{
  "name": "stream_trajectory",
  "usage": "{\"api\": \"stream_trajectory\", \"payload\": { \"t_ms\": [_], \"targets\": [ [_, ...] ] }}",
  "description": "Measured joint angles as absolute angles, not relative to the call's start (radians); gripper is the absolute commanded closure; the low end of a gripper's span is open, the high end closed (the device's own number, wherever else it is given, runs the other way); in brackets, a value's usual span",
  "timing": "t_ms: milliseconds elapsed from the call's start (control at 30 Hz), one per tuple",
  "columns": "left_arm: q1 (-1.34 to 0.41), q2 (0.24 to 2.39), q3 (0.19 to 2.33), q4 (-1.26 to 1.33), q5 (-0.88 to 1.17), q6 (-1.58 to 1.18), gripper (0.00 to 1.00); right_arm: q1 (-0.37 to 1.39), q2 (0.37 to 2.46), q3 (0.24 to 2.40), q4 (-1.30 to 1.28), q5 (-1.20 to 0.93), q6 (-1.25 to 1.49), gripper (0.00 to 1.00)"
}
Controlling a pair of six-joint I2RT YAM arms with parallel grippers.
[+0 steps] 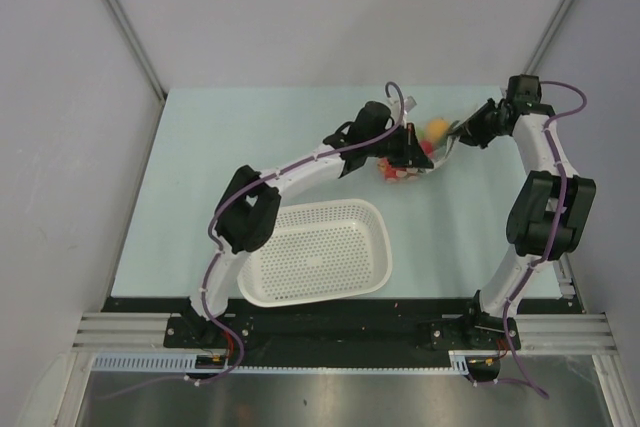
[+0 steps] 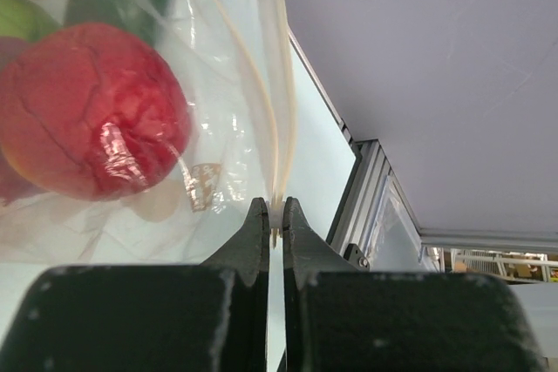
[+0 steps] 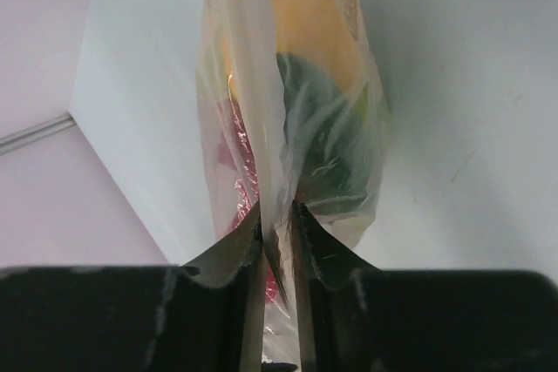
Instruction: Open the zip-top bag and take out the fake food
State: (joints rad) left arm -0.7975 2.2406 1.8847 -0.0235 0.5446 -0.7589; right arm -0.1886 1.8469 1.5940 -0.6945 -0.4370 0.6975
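Observation:
The zip-top bag (image 1: pixel 420 152) hangs between both grippers at the table's far middle, with fake food inside. My left gripper (image 1: pixel 408 140) is shut on the bag's zip strip (image 2: pixel 277 119); the left wrist view shows a red round fruit (image 2: pixel 87 111) and a green one (image 2: pixel 22 19) through the plastic. My right gripper (image 1: pixel 458 130) is closing on the bag's plastic (image 3: pixel 261 111) at the opposite side. The right wrist view shows an orange fruit (image 3: pixel 305 15), a dark green piece (image 3: pixel 327 137) and red (image 3: pixel 234 141) inside the bag.
A white perforated basket (image 1: pixel 318 252) stands at the near middle of the pale table (image 1: pixel 250 127), below the left arm. Grey walls with metal posts enclose the table on three sides.

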Motion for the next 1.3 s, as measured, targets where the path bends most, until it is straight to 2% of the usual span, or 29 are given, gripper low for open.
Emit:
{"api": "stream_trajectory", "payload": {
  "t_ms": [300, 367, 400, 433, 467, 533, 633, 667, 800, 867, 933, 967, 1000, 1100, 1133, 1167, 1300],
  "targets": [
    [-0.837, 2.241, 1.904, -0.025, 0.517, -0.759, 1.0, -0.165, 1.847, 1.583, -0.63, -0.513, 0.707, 0.8],
    [-0.843, 2.241, 1.91, -0.025, 0.515, -0.759, 1.0, -0.166, 1.847, 1.578, -0.627, -0.522, 0.708, 0.74],
    [-0.845, 2.241, 1.912, -0.025, 0.515, -0.759, 1.0, -0.168, 1.846, 1.576, -0.626, -0.528, 0.708, 0.57],
    [-0.846, 2.241, 1.913, -0.025, 0.515, -0.759, 1.0, -0.171, 1.845, 1.574, -0.624, -0.536, 0.706, 0.51],
    [-0.847, 2.241, 1.913, -0.026, 0.515, -0.759, 1.0, -0.173, 1.844, 1.574, -0.623, -0.54, 0.709, 0.47],
    [-0.848, 2.241, 1.913, -0.026, 0.515, -0.759, 1.0, -0.182, 1.838, 1.574, -0.623, -0.548, 0.689, 0.48],
    [-0.849, 2.241, 1.913, -0.026, 0.515, -0.759, 1.0, -0.2, 1.822, 1.573, -0.628, -0.55, 0.659, 0.55],
    [-0.849, 2.241, 1.913, -0.026, 0.515, -0.76, 1.0, -0.208, 1.815, 1.573, -0.632, -0.55, 0.649, 0.66],
    [-0.848, 2.241, 1.913, -0.026, 0.516, -0.76, 1.0, -0.238, 1.792, 1.572, -0.646, -0.55, 0.62, 0.7],
    [-0.846, 2.241, 1.913, -0.026, 0.516, -0.761, 1.0, -0.249, 1.783, 1.568, -0.65, -0.549, 0.609, 0.75],
    [-0.846, 2.241, 1.913, -0.025, 0.517, -0.763, 1.0, -0.255, 1.781, 1.568, -0.654, -0.55, 0.601, 0.83],
    [-0.845, 2.241, 1.913, -0.025, 0.519, -0.765, 1.0, -0.255, 1.781, 1.567, -0.654, -0.551, 0.596, 0.93],
    [-0.845, 2.241, 1.913, -0.025, 0.52, -0.768, 0.99, -0.254, 1.782, 1.564, -0.654, -0.553, 0.593, 0.98],
    [-0.843, 2.241, 1.916, -0.026, 0.527, -0.77, 0.85, -0.244, 1.785, 1.563, -0.652, -0.561, 0.575, 1.0],
    [-0.842, 2.241, 1.919, -0.027, 0.527, -0.77, 0.77, -0.24, 1.787, 1.563, -0.651, -0.566, 0.57, 1.0],
    [-0.842, 2.241, 1.922, -0.028, 0.527, -0.771, 0.61, -0.236, 1.79, 1.563, -0.65, -0.567, 0.564, 1.0],
    [-0.838, 2.241, 1.964, -0.064, 0.516, -0.788, 0.48, -0.217, 1.801, 1.588, -0.665, -0.574, 0.53, 1.0]
  ]
}}
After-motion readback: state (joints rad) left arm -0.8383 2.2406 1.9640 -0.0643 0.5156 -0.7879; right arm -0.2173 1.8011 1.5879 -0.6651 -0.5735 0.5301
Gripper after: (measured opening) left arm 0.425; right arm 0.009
